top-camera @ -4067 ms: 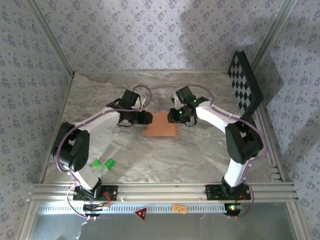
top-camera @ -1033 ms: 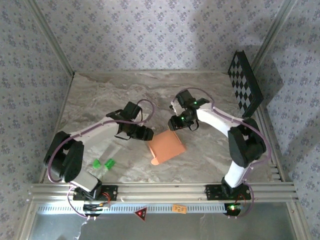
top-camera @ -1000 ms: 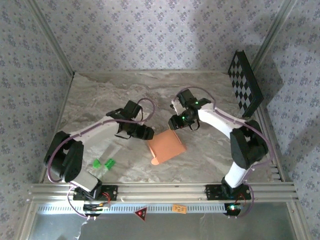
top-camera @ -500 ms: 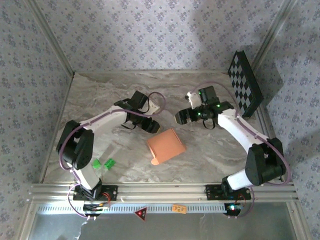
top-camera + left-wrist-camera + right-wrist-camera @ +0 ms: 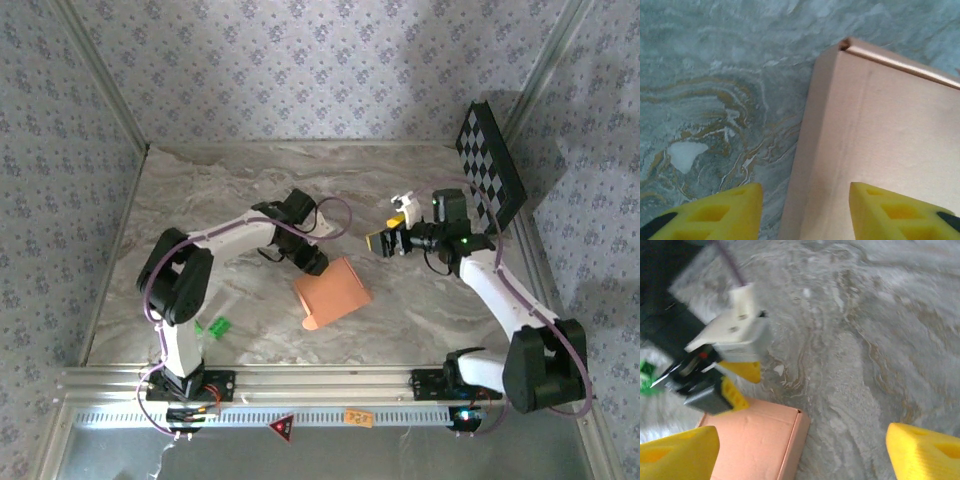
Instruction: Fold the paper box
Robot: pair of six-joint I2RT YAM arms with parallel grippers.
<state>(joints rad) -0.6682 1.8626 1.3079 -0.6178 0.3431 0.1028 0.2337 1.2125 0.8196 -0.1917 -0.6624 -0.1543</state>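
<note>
The salmon-orange paper box (image 5: 333,291) lies folded on the marble table near the middle, a small tab jutting from its near left corner. My left gripper (image 5: 314,262) hovers at the box's far left corner, open, its yellow fingertips (image 5: 730,205) straddling the box's left edge (image 5: 875,145) with nothing held. My right gripper (image 5: 383,241) hangs to the right of and beyond the box, open wide and empty. Its wrist view looks down at the box (image 5: 760,440) and at the left gripper (image 5: 725,375) beside it.
Small bright green pieces (image 5: 214,327) lie at the near left of the table. A black-and-white checkerboard panel (image 5: 489,166) leans at the far right wall. Patterned walls enclose the table (image 5: 200,190), and a metal rail runs along its near edge.
The right arm has opened its gripper wide and moved to the right. The left gripper has slid right to the box's far left corner. The box has stayed put over the last second.
</note>
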